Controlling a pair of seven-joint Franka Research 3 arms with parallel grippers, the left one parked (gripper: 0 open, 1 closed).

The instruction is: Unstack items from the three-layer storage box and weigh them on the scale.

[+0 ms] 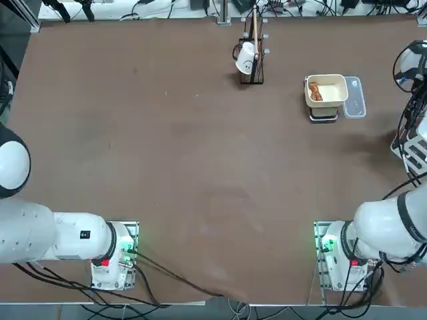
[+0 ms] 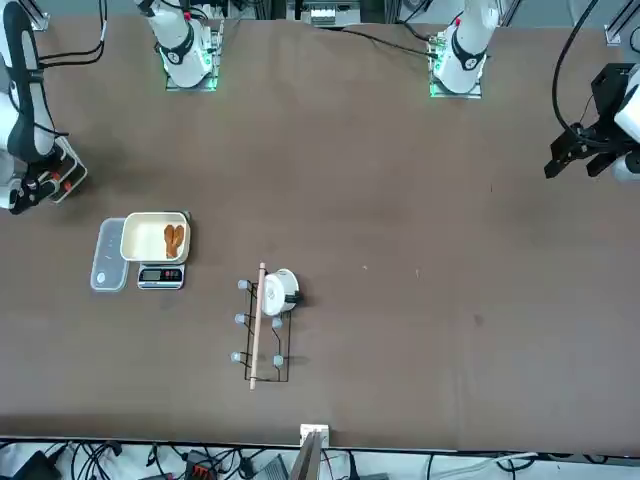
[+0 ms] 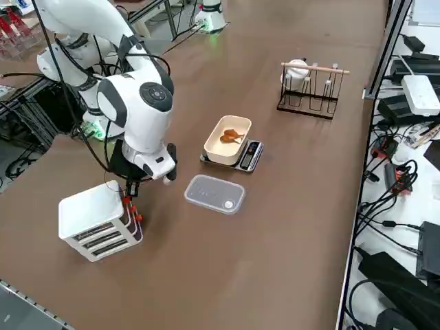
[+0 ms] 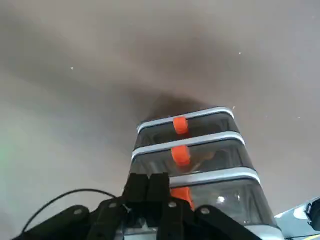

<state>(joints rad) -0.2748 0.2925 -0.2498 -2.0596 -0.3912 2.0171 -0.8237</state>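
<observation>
Right gripper [image 4: 148, 187]: jaws pressed together, empty, at storage box [image 3: 96, 221] top handle [image 4: 183, 194].
Scale [image 3: 232, 143]: two brown items [image 3: 232, 136] in bowl.

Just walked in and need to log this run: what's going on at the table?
The right arm is working at the storage box, a white three-drawer stack with orange handles near the table's edge. Its right gripper is shut at the top drawer's orange handle; whether it actually grips it is unclear. The scale already holds two brown pieces in its cream bowl, with a clear container lying beside it.
</observation>
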